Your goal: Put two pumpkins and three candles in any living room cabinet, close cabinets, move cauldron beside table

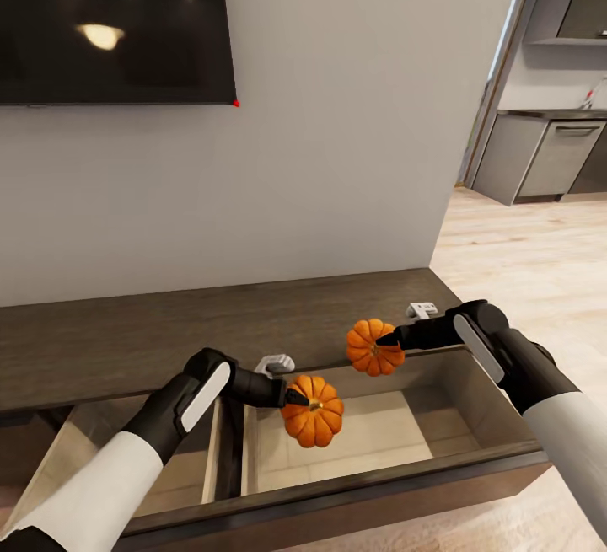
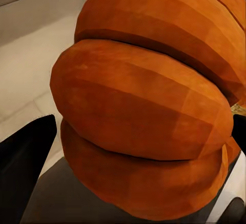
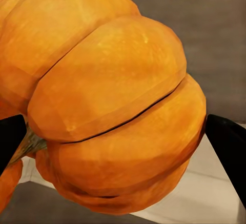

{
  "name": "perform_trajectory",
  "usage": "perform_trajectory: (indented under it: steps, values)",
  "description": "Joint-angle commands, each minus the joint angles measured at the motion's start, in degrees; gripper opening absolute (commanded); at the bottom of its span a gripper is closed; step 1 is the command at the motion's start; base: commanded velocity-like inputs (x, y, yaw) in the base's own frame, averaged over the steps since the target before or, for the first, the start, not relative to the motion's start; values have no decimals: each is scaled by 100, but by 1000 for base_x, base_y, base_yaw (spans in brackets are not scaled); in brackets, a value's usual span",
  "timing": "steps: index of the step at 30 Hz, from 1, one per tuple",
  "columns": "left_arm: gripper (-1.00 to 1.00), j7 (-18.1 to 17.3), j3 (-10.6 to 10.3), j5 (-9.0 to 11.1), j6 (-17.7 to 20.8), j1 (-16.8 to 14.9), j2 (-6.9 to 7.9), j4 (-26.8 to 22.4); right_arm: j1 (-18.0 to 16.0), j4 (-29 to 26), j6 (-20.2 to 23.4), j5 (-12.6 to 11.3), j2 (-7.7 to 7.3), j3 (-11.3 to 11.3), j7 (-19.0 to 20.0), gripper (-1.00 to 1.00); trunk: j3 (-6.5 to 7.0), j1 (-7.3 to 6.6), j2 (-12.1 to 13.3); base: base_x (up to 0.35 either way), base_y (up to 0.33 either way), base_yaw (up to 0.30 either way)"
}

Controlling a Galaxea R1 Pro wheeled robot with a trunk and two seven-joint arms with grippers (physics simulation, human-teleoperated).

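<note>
Head view has both arms over the cabinet (image 1: 101, 341), whose two drawers stand pulled out toward the robot. The left gripper (image 1: 297, 398) is clamped on one pumpkin (image 1: 314, 411), hanging above the pale floor of the right-hand drawer (image 1: 396, 442), near that drawer's 9 o'clock side. The right gripper (image 1: 389, 339) is clamped on the other pumpkin (image 1: 373, 347), held at the drawer's 12 o'clock edge, where the cabinet top meets the opening — whether it is over the top or already over the drawer I cannot tell.

As for progress, I judge this an early stage: both pumpkins are in hand and close to their place, but neither rests in the drawer yet. Candles, cauldron and table are all to come, and both drawers will need shutting.

Left wrist view shows what the head camera cannot — the ribs of its pumpkin (image 2: 143, 106) pressed between the dark fingertips (image 2: 23, 162), with pale drawer floor behind. Right wrist view likewise shows its pumpkin (image 3: 107, 101) caught between two fingertips (image 3: 228, 147), a bit of brownish stem at one side and dark wood behind. Only the head view gives the layout: the TV (image 1: 110, 21) on the wall above, and the kitchen at 2 o'clock.
</note>
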Motion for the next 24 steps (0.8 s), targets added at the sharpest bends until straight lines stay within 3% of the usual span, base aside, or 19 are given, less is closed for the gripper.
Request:
perform_trajectory:
  steps: [1, 13, 17, 22, 24]
  values:
    - [-100, -46, -24, -35, 4, -6, 4, 2, 0, 382, 6, 167, -9, 20, 61, -100, -6, 0, -2, 0, 0, 0]
    - [-100, -46, -48, -35, -10, -6, 10, 4, 0, 450, 6, 160, -22, 33, 63, -100, -6, 0, -2, 0, 0, 0]
    - [-100, -46, -44, -35, -21, -6, 11, 3, 0, 437, 6, 135, -98, 26, 100, -100, -6, 0, -2, 0, 0, 0]
    - [-100, -46, -52, -35, -22, -6, 12, 3, -1, 430, 6, 152, -262, 30, 644, -100, -6, 0, -2, 0, 0, 0]
    - [-100, -46, -52, -35, -22, -6, 12, 3, -1, 430, 6, 154, -284, 31, 685, -100, -6, 0, -2, 0, 0, 0]
